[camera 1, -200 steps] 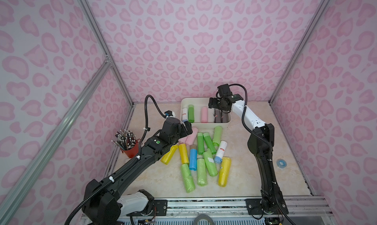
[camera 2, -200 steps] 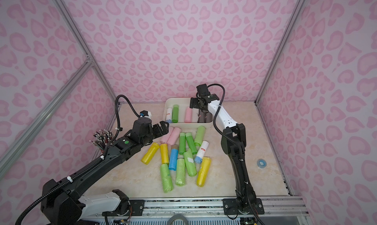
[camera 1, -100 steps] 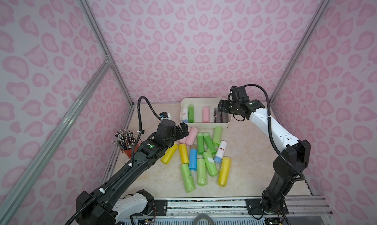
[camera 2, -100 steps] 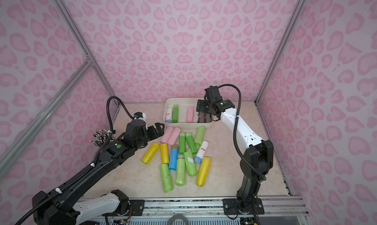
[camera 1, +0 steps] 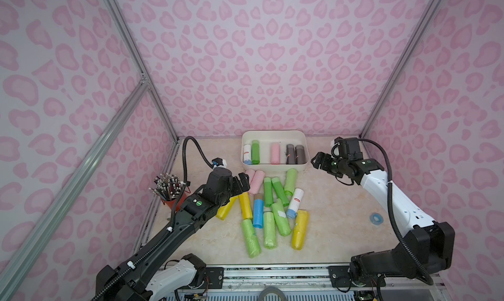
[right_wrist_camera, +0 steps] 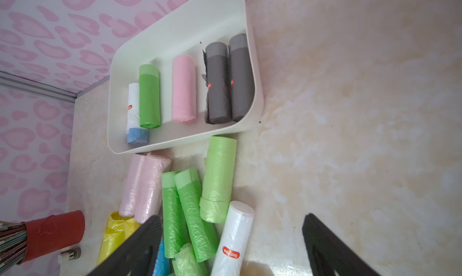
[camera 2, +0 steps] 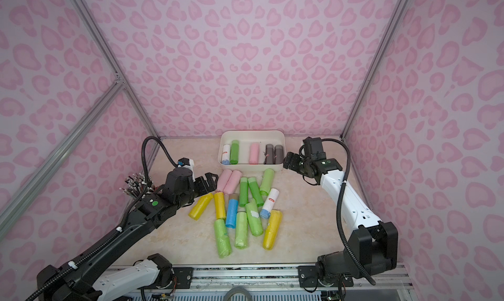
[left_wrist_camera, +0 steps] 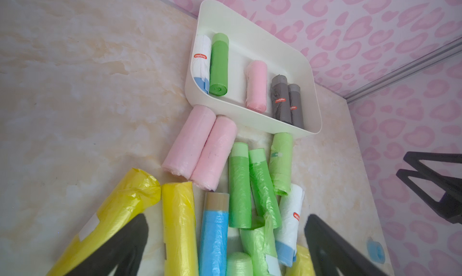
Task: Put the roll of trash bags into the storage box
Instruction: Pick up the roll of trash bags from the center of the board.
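In both top views the storage box [camera 1: 275,135] sits at the upper centre of the table, back against the rear wall. It holds five rolls lying side by side. A white-and-blue roll [camera 1: 247,154] and a green roll [camera 1: 255,151] lie at its left end, a pink roll [camera 1: 275,153] in the middle, and two grey rolls [camera 1: 290,154] against its right wall. They lie parallel, long axes running front to back, probably so that more can be slotted into the gaps on either side of the pink one.

The rolls not yet boxed lie in a loose pile [camera 1: 268,193] at the centre of the frame, just below the box, and some overlap. Two pink rolls [camera 1: 255,178] lie together at the pile's upper left corner, their far ends close to the box's near wall.

The left gripper [camera 1: 243,180] hangs just left of that pink pair, jaws spread wide with nothing gripped. The left wrist view shows both fingers far apart above the yellow and blue rolls. Its position suggests it is lining up on a roll at the pile's left edge. Whether a finger touches the pair cannot be told from this angle.

The right gripper [camera 1: 319,161] hovers just right of the box's near corner, also wide and empty, apart from the pile. It seems placed clear so that the left arm has room. The red cup [camera 1: 171,202] of pencils stands at the table's left edge beside the left arm, where a wide swing could knock it.
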